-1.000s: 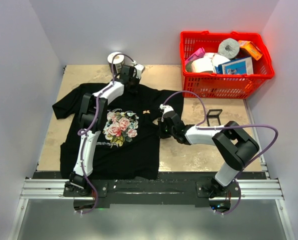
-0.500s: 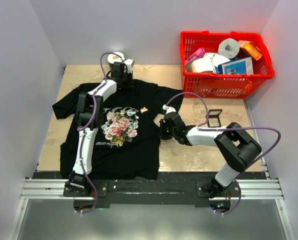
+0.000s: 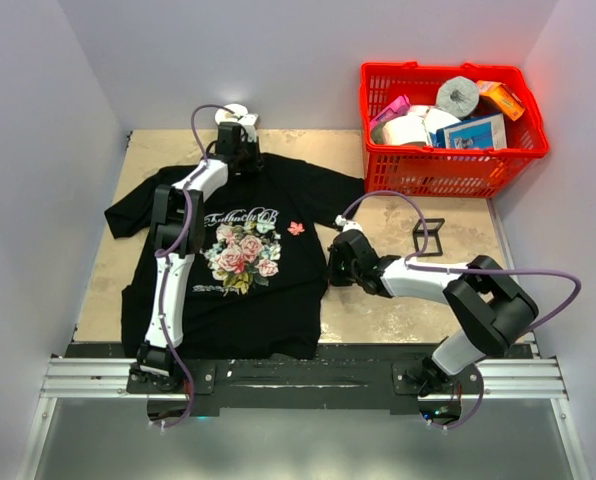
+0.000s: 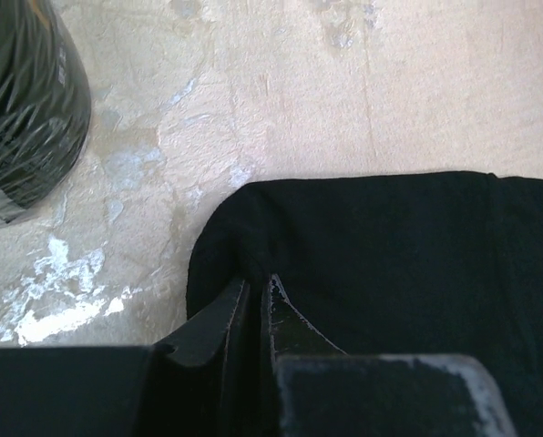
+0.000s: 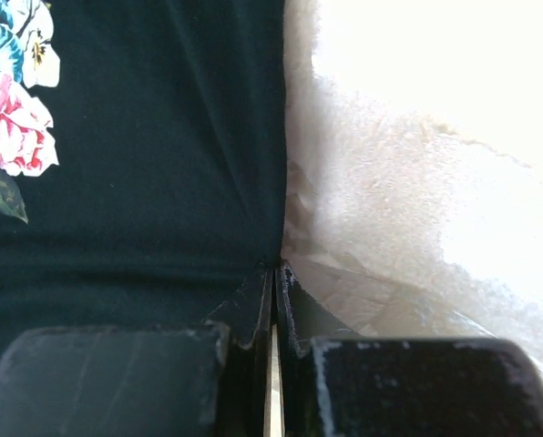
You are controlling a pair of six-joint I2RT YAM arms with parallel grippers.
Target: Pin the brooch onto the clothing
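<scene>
The clothing (image 3: 248, 300), a black T-shirt with printed pink roses (image 3: 243, 255) and white script, lies flat on the table. The brooch (image 3: 296, 228), a tiny pinkish-red flower, rests on the shirt's chest to the right of the print. My left gripper (image 3: 243, 162) is at the collar, shut on a fold of black fabric (image 4: 253, 259). My right gripper (image 3: 333, 268) is low at the shirt's right side edge, shut with its tips (image 5: 276, 269) pinching that edge (image 5: 276, 182). The brooch does not show in either wrist view.
A red basket (image 3: 453, 165) with several items stands at the back right. A small black wire stand (image 3: 428, 235) sits on the table (image 3: 378, 310) right of the shirt. A white roll (image 3: 236, 112) lies behind the collar. A dark round object (image 4: 25, 100) shows in the left wrist view.
The left gripper moved back and left with the collar, and the right gripper shifted right and nearer. The shirt is pulled flatter, the script now shows, and the brooch lies further right.
</scene>
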